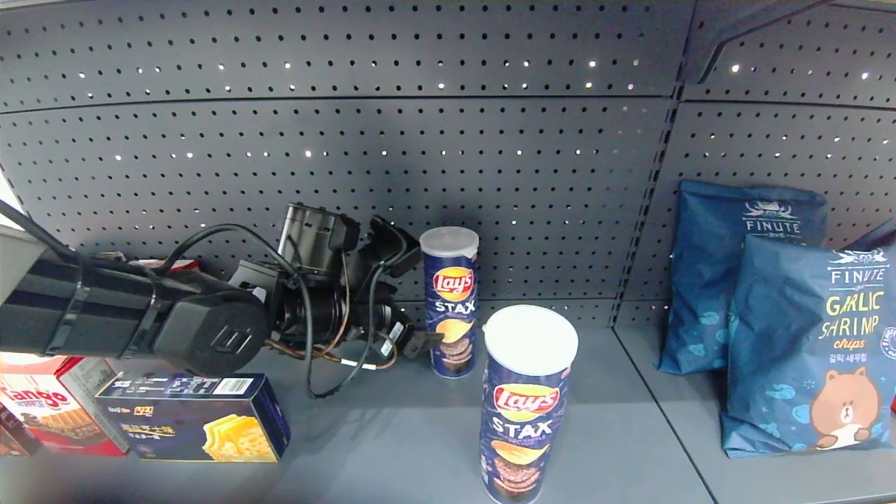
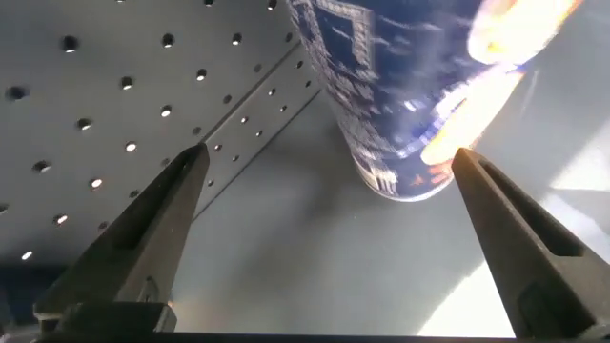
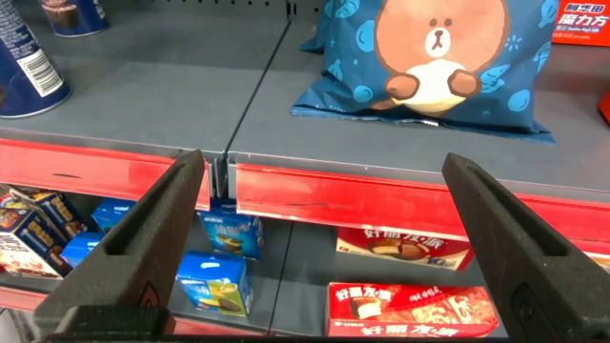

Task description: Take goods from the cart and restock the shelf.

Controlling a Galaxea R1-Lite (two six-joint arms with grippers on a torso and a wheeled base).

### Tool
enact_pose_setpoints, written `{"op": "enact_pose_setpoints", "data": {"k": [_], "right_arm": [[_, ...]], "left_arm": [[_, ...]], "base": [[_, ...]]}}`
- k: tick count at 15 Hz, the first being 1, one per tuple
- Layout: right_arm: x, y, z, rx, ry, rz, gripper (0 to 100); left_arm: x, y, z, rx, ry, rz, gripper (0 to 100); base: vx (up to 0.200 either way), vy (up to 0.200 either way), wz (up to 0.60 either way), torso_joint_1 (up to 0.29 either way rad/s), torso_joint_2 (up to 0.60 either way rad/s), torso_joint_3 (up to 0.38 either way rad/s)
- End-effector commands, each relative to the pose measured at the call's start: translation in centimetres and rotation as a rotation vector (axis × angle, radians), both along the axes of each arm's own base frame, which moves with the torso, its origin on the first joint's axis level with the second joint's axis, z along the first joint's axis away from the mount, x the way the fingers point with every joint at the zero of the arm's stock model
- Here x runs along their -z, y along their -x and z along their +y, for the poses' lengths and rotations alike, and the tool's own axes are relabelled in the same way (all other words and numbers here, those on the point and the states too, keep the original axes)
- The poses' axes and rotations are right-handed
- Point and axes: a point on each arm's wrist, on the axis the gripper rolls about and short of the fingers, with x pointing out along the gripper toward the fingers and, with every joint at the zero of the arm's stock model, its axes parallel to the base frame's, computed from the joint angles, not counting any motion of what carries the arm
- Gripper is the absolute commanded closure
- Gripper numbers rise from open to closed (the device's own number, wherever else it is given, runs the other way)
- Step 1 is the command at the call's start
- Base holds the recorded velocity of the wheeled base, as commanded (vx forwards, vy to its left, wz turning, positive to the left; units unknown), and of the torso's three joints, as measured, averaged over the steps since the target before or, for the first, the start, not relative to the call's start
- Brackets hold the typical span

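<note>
At the left end of the shelf lie a red wafer box and, just beside it, a dark blue cracker box. Above them the left arm reaches in. The left gripper is spread wide, its fingers flanking the base of the far can, which stands upright close to the perforated back panel. Whether a finger touches the can is hard to say. The near can stands upright, nearer and slightly right. Farther right, blue chip bags lean against the back.

The right gripper hangs wide and empty before the shelf's red edge strip.

The placing step looks finished for this can. The next move calls for drawing the left arm straight back, clear of both cans.
</note>
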Motion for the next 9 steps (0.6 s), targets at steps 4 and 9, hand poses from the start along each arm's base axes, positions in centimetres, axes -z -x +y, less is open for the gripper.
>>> {"op": "enact_pose_setpoints", "data": {"k": [4,9], "right_arm": [[0.0,0.0,0.0,-0.001,0.0,0.002,0],[0.0,0.0,0.0,-0.001,0.0,0.002,0]], "left_arm": [[-2.0,1.9,2.9,-0.064,0.013,-0.038,0],[-1.7,2.2,3.4,-0.165,-0.025,-0.085,0]], "base": [[0.0,0.0,0.0,0.0,0.0,0.0],[0.0,0.0,0.0,0.0,0.0,0.0]]}}
